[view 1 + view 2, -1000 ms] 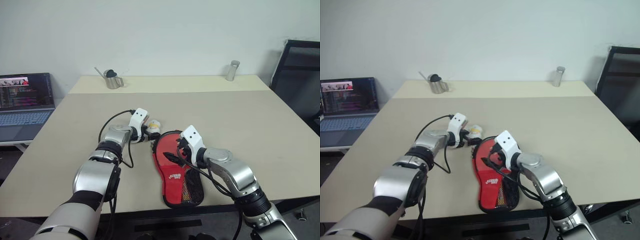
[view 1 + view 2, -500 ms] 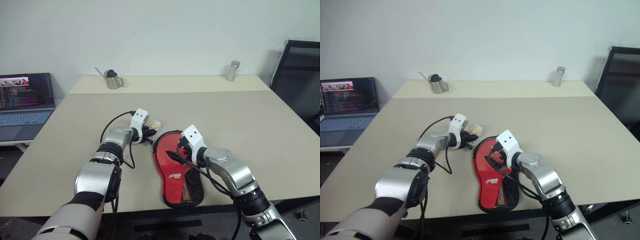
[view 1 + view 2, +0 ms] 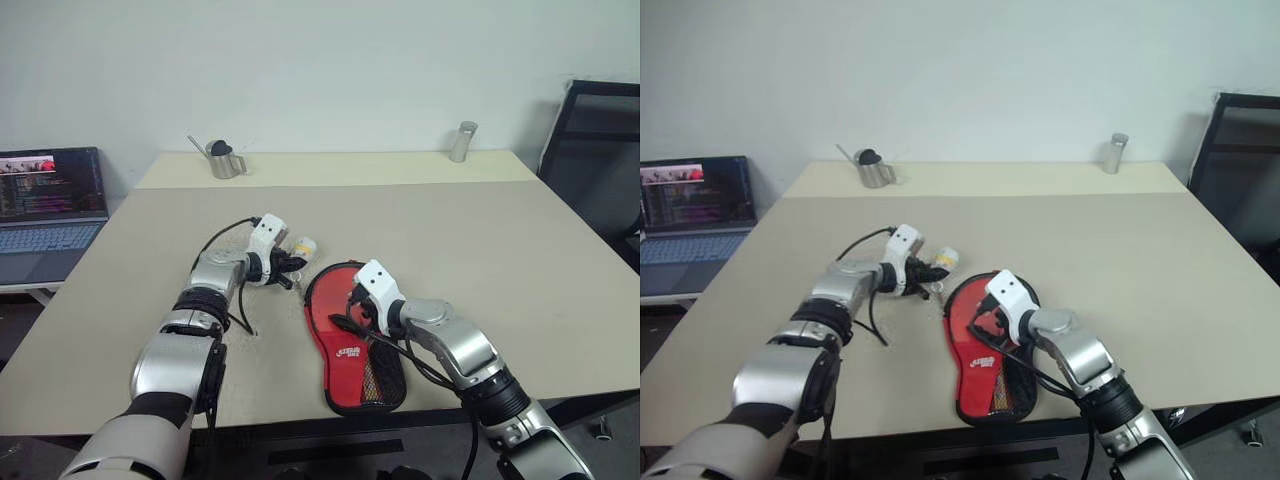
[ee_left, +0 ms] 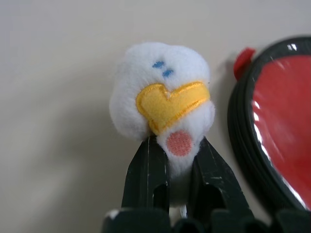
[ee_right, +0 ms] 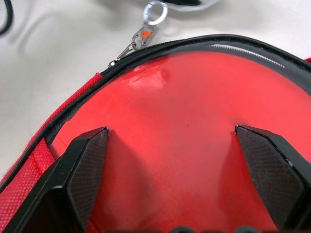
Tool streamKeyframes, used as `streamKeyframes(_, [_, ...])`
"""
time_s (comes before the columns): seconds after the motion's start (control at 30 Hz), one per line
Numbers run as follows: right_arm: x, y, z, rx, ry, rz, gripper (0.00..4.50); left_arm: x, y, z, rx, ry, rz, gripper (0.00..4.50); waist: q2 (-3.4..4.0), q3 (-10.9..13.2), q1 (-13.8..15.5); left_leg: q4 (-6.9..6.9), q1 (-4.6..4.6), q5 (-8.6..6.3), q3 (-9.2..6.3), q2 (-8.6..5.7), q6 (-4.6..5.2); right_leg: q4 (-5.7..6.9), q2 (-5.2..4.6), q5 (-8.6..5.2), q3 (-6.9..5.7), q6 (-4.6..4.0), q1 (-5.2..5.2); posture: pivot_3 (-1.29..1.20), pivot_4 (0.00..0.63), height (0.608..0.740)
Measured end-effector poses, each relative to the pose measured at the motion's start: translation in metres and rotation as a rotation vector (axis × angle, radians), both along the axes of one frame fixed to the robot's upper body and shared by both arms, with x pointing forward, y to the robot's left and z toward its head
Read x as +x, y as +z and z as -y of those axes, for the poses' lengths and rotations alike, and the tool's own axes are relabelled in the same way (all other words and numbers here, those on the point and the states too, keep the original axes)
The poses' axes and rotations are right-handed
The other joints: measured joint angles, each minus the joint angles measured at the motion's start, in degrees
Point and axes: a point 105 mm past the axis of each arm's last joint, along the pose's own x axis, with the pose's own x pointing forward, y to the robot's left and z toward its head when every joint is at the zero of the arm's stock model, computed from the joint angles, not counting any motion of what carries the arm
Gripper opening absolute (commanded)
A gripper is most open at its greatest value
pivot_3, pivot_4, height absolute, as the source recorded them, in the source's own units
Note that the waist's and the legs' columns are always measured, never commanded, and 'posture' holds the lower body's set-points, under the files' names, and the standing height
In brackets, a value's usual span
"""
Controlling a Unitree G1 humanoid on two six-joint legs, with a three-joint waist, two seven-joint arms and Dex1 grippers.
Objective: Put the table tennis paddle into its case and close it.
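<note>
Case (image 3: pixel 352 345): white logo on red, text unreadable; laptop (image 3: pixel 52 205) on.

Plush charm (image 4: pixel 163 104) left of case (image 3: pixel 352 345)

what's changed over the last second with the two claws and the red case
The left claw shut on the small white plush duck charm and raised it a little, next to the red paddle-shaped fabric case. The right claw stayed open over the case, which kept its place on the beige table.
</note>
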Motion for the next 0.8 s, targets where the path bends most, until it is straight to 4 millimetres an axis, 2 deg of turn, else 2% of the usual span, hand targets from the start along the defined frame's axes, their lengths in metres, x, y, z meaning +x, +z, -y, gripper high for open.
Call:
streamKeyframes(0.13, [0.002, -0.003, 0.003, 0.001, -0.011, -0.006, 4.50, 0.005, 0.014, 0.007, 0.078, -0.044, 0.064, 0.12, -0.14, -0.08, 0.14, 0.04, 0.01, 0.00, -0.03, 0.00, 0.00, 0.00, 0.00, 0.00, -0.01, 0.01, 0.04, 0.00, 0.150, 0.740])
streamKeyframes(0.3, [0.002, -0.005, 0.005, 0.006, -0.021, -0.002, 4.50, 0.017, 0.031, 0.027, 0.135, -0.045, 0.182, 0.12, -0.17, -0.11, 0.25, 0.06, 0.02, 0.00, -0.04, -0.01, 0.01, 0.00, -0.03, 0.01, -0.01, 0.04, 0.08, 0.00, 0.150, 0.740])
streamKeyframes(0.43, [0.000, -0.006, 0.008, 0.012, -0.037, -0.001, 4.50, 0.022, 0.030, 0.046, 0.220, -0.043, 0.241, 0.12, -0.18, -0.12, 0.32, 0.05, 0.02, 0.00, -0.04, -0.03, 0.01, 0.00, -0.05, 0.01, -0.02, 0.05, 0.08, 0.00, 0.150, 0.740])
streamKeyframes(0.63, [-0.003, -0.009, 0.014, 0.020, -0.060, -0.003, 4.50, 0.028, 0.028, 0.058, 0.292, -0.007, 0.314, 0.12, -0.20, -0.13, 0.46, 0.08, 0.02, 0.01, -0.06, -0.06, 0.01, -0.02, -0.09, 0.03, -0.04, 0.09, 0.12, 0.00, 0.150, 0.740])
streamKeyframes(0.8, [-0.008, -0.009, 0.018, 0.021, -0.088, -0.008, 4.50, 0.028, 0.025, 0.081, 0.347, -0.032, 0.380, 0.12, -0.22, -0.14, 0.57, 0.09, 0.02, 0.00, -0.07, -0.08, 0.01, -0.05, -0.13, 0.04, -0.05, 0.10, 0.15, 0.00, 0.150, 0.740])
